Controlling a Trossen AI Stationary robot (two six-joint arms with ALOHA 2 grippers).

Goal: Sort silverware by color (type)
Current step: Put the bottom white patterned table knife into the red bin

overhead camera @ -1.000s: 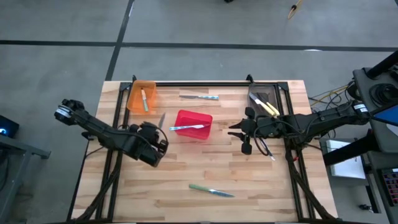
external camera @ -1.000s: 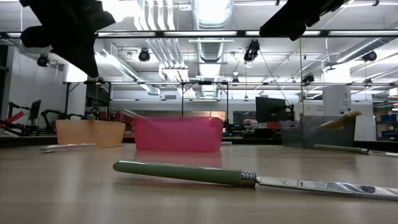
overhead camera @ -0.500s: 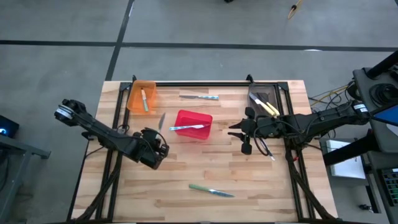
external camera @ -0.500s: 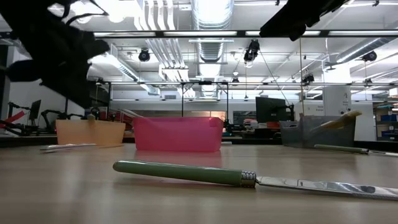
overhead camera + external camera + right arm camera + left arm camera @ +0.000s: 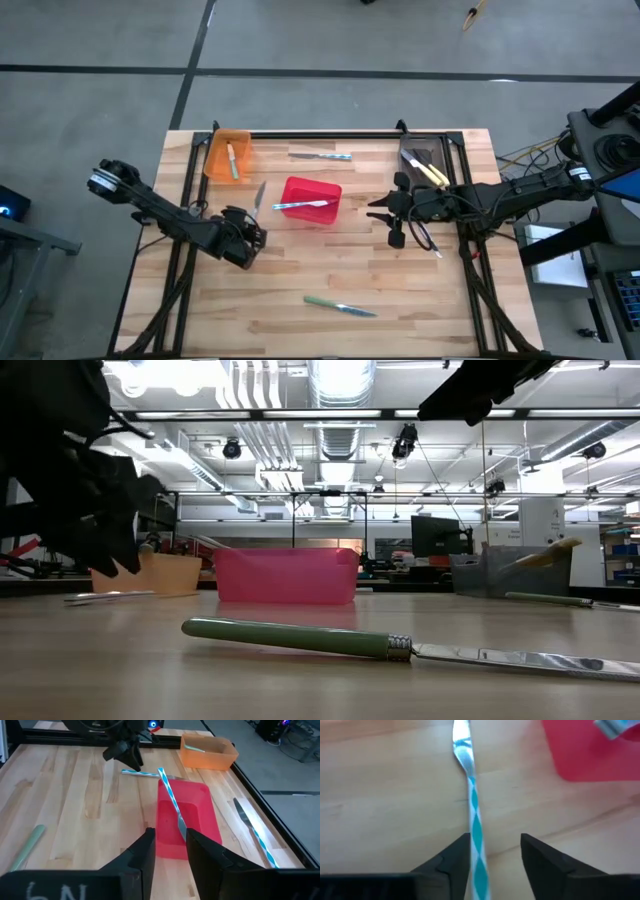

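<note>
A knife with a blue-and-white striped handle (image 5: 475, 822) lies flat on the table, left of the red bin (image 5: 318, 214). My left gripper (image 5: 495, 840) is open and low over its handle end, one finger on either side; whether a finger touches it I cannot tell. Another blue utensil (image 5: 303, 204) rests across the red bin's rim. A green-handled knife (image 5: 300, 637) lies near the front edge. A third blue one (image 5: 320, 155) lies at the far edge. My right gripper (image 5: 170, 837) hangs open right of the red bin with nothing between its fingers.
The orange bin (image 5: 240, 140) at the far left holds a utensil. The grey bin (image 5: 412, 152) at the far right holds yellow-handled ones. Bare wood lies between the red bin and the green knife.
My left gripper has come down toward the table over the striped knife's handle. In the low view its fingers, together a second ago, now stand apart. The knife has stayed where it was.
</note>
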